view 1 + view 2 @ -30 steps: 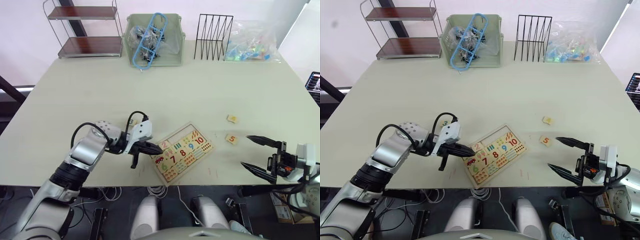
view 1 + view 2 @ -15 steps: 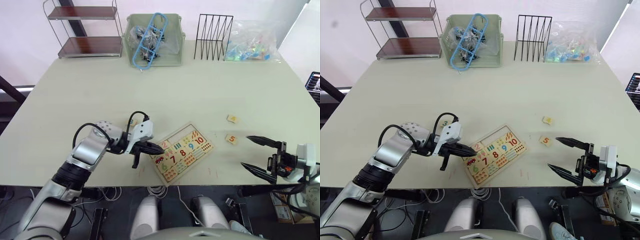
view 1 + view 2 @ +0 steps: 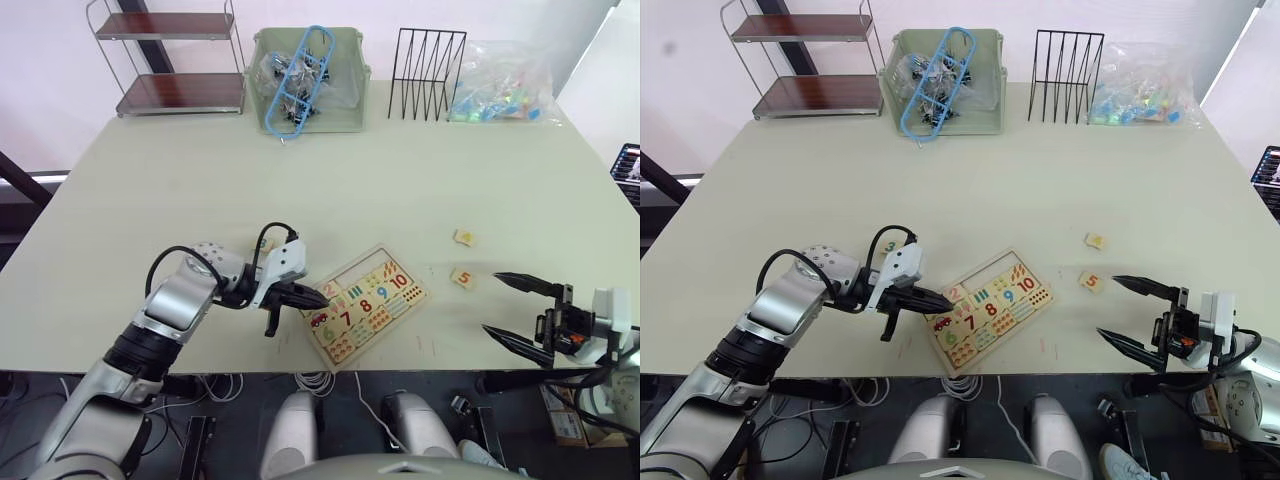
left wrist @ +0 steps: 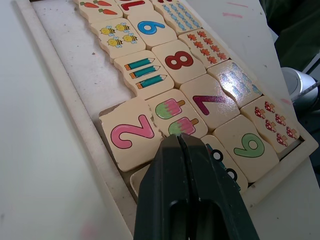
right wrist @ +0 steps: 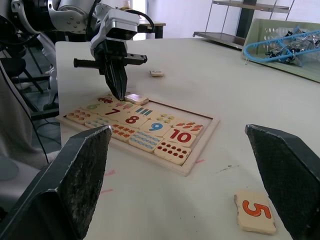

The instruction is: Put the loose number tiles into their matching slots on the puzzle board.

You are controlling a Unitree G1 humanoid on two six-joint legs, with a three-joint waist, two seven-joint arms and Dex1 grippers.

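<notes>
A pale table (image 3: 400,190) stands against a light wall, with a two-tier shelf (image 3: 175,62), a green bin (image 3: 308,82) of clips, a black wire rack (image 3: 428,60) and a clear bag (image 3: 500,85) along its far edge.

Head views: the board (image 3: 364,304) lies askew near the front edge. The left gripper (image 3: 308,297) has its fingers pressed together, tips at the board's left end by the "2" tile (image 3: 329,290). A "5" tile (image 3: 462,277) and another tile (image 3: 464,237) lie loose right of the board, well apart from it; a "3" tile (image 3: 889,246) lies behind the left arm. The right gripper (image 3: 520,310) hovers at the table's right front edge with fingers spread wide, holding nothing, near the "5" tile.

Left wrist view: the closed fingers (image 4: 187,200) point down at the board's row edge, tips just beside the "2" tile, which sits tilted and not flat in its slot (image 4: 92,80); bare recess runs on beyond it.

Right wrist view: both wide-apart fingers (image 5: 75,175) frame the board, with the "5" tile lying flat on the table between them. The left gripper's tips meet the board's far end.
</notes>
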